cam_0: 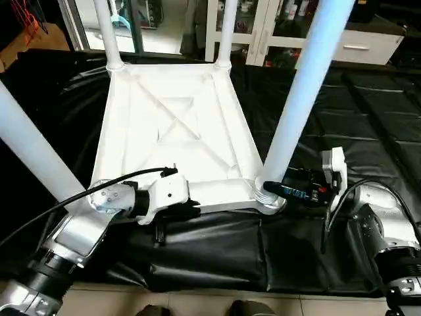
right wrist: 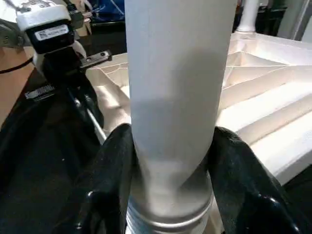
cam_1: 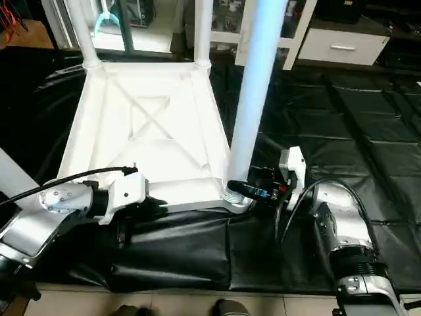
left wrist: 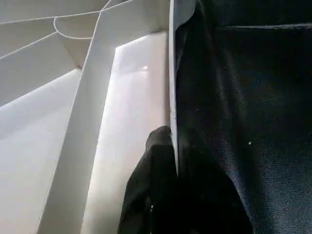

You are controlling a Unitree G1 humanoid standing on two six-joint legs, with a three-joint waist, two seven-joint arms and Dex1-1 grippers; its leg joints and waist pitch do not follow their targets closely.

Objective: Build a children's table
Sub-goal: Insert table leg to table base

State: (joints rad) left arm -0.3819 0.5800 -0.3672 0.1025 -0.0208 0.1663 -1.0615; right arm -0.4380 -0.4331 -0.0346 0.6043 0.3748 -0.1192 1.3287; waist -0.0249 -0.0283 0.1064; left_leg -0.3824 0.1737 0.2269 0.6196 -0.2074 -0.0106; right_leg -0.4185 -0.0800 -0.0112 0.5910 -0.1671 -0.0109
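Observation:
The children's table's white square top (cam_0: pixel 171 125) lies upside down on a black cloth, ribbed underside up. Upright legs stand in all its corner sockets: two at the far corners (cam_0: pixel 107 33) (cam_0: pixel 227 29), one at the near left (cam_0: pixel 33 151) and one at the near right (cam_0: pixel 302 85). My left gripper (cam_0: pixel 187 209) is shut on the top's near rim (left wrist: pixel 173 73), a black finger (left wrist: pixel 156 185) on either side of the wall. My right gripper (cam_0: pixel 273 189) is shut around the base of the near right leg (right wrist: pixel 178 97), just above its threaded collar, with fingers (right wrist: pixel 114 175) hugging both sides.
The black cloth (cam_0: pixel 368 131) covers the work surface and folds down over its near edge. A white cabinet with glass doors and a drawer (cam_0: pixel 355 39) stands behind. A black cable (cam_0: pixel 59 207) runs along my left forearm.

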